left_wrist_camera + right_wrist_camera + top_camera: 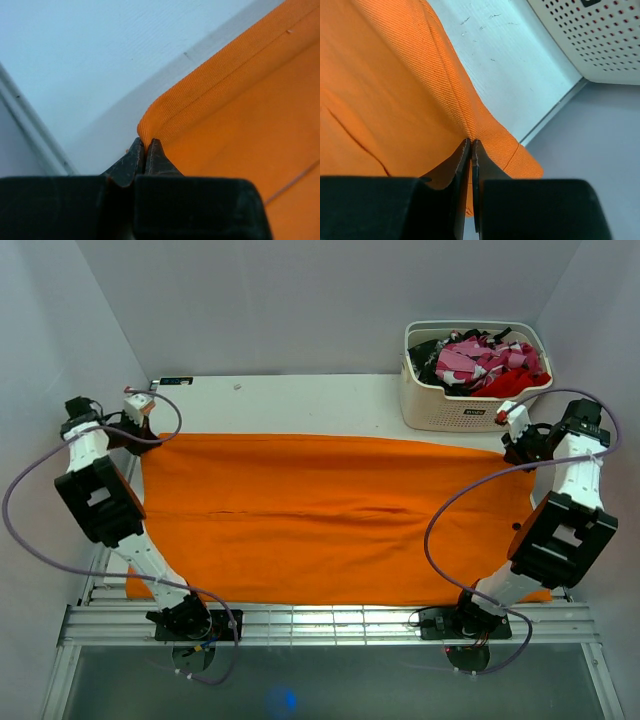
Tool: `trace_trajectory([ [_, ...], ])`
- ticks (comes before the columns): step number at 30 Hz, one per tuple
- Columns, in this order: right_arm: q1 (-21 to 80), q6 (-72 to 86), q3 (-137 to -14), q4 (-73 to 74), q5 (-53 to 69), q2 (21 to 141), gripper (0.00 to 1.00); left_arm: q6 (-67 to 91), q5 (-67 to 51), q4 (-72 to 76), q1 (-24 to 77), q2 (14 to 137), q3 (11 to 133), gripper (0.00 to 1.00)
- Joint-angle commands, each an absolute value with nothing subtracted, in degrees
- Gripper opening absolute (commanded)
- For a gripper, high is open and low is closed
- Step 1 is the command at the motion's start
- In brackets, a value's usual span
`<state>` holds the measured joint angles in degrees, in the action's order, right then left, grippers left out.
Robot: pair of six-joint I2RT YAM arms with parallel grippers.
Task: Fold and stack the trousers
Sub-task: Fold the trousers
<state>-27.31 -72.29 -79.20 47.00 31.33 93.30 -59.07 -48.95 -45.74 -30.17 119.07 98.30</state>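
The bright-orange trousers (330,515) lie spread wide across the white table, folded once along their length, with a seam line running left to right through the middle. My left gripper (150,438) is shut on the cloth's far left corner; in the left wrist view its jaws (144,141) pinch the rounded hem corner (165,112). My right gripper (513,445) is shut on the far right corner; in the right wrist view its jaws (471,141) clamp the orange edge (495,135) near the table's side.
A white perforated basket (470,405) with red, pink-patterned and black clothes stands at the back right, just behind my right gripper; it also shows in the right wrist view (600,40). Bare white table (290,400) lies behind the trousers. A metal rail (330,622) runs along the near edge.
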Motion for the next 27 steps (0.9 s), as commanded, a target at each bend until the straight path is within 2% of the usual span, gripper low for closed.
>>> trace_trajectory([
  [1, -30.76, -80.76, -75.42, 49.3, 31.46, 86.06, 0.08, -62.22, -54.4, -44.2, -36.54, 102.07, 89.41, 0.0],
  [5, -35.67, -90.94, -68.83, 55.09, 30.5, 77.46, 0.08, -76.05, -56.95, -51.66, -43.14, 90.37, 77.8, 0.0],
  [7, -38.04, -98.56, -64.37, 57.47, 29.19, 74.11, 0.08, -83.55, -56.08, -60.17, -47.96, 85.81, 72.2, 0.0],
  [12, -46.4, -111.96, -56.35, 64.41, 24.1, 71.54, 0.08, -105.42, -48.18, -76.87, -59.22, 84.28, 63.47, 0.0],
  [14, -47.63, -113.81, -52.4, 64.77, 20.23, 72.33, 0.08, -106.78, -41.7, -77.34, -62.66, 86.47, 59.7, 0.0],
  [21, -44.74, -106.81, -42.81, 55.04, 16.44, 75.84, 0.08, -94.06, -33.76, -57.79, -61.44, 91.4, 50.81, 0.0],
  [27, -39.56, -94.32, -46.82, 46.94, 16.61, 84.71, 0.08, -75.61, -31.99, -45.38, -53.1, 96.5, 52.2, 0.0],
])
